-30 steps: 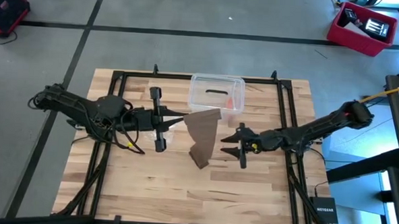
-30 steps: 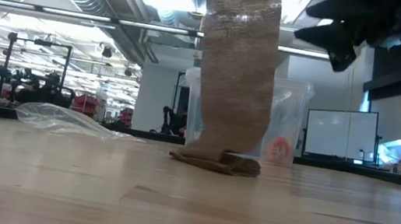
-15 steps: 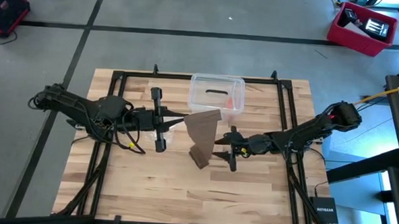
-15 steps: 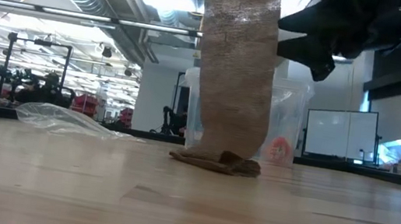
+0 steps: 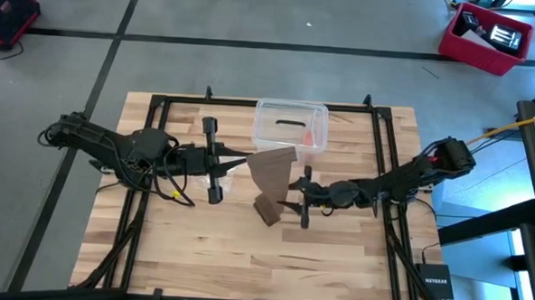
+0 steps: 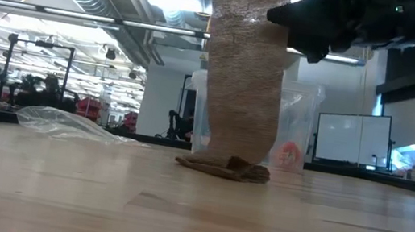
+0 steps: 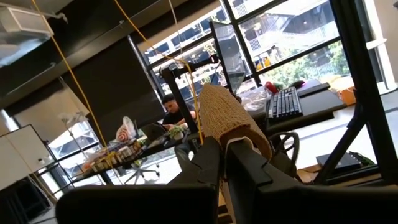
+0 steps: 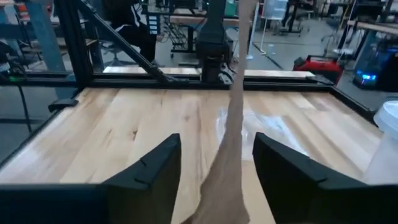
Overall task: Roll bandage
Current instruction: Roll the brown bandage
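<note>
Bandage (image 5: 272,175) hangs pinched in left jaws (image 5: 249,154), apparently between the right arm's spread jaws (image 5: 294,199).

Brown bandage (image 5: 273,177) hangs taut from above, lower end crumpled on table.

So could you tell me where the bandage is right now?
Mid-table in the high view, the bandage hangs from the left hand before the clear box, with the open right hand beside it.

Light: bright, even, from ceiling strips in the low view
Glare: daylit windows (image 7: 292,37) overexposed
Shadows: faint on the tabletop (image 5: 335,252)
Focus: near tabletop soft
</note>
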Robot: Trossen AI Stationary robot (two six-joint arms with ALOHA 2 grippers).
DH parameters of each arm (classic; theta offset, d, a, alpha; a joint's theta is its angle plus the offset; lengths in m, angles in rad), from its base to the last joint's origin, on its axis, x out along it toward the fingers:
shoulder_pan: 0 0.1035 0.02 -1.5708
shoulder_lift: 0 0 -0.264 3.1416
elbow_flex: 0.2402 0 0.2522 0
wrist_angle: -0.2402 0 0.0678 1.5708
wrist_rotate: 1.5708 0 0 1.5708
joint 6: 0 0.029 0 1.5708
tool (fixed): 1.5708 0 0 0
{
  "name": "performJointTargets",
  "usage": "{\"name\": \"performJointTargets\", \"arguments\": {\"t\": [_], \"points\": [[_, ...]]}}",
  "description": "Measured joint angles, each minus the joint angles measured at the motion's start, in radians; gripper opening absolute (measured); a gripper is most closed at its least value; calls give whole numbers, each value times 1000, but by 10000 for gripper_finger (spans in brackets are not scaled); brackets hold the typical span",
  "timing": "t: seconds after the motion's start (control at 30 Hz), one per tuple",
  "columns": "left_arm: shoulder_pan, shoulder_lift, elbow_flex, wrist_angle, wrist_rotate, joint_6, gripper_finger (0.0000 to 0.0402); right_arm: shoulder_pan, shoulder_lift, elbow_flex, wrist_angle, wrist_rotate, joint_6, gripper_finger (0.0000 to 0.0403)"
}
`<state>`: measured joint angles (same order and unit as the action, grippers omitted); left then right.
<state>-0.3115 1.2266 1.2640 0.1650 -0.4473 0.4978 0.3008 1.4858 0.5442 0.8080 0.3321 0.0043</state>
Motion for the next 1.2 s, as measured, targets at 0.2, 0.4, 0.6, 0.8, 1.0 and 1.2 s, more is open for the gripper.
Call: {"name": "performJointTargets", "arguments": {"t": [0.2, 0.4, 0.6, 0.8, 1.0, 1.2], "points": [[0, 0, 0, 3, 0, -5, 5, 0, 56, 0, 72, 4, -162, 174], [-1, 0, 0, 28, -66, 8, 5, 5, 56, 0, 80, -28, -191, 116], [1, 0, 0, 63, -87, 38, 5, 56, 45, -1, 77, -54, -193, 11], [19, 0, 0, 63, -87, 29, 5, 102, -61, -1, -17, -55, -193, 5], [37, 0, 0, 64, -87, 34, 5, 127, -256, -1, -252, -54, -193, 4], [79, 0, 0, 48, -89, 51, 5, 126, -390, -1, -376, -66, -157, 3]]}}
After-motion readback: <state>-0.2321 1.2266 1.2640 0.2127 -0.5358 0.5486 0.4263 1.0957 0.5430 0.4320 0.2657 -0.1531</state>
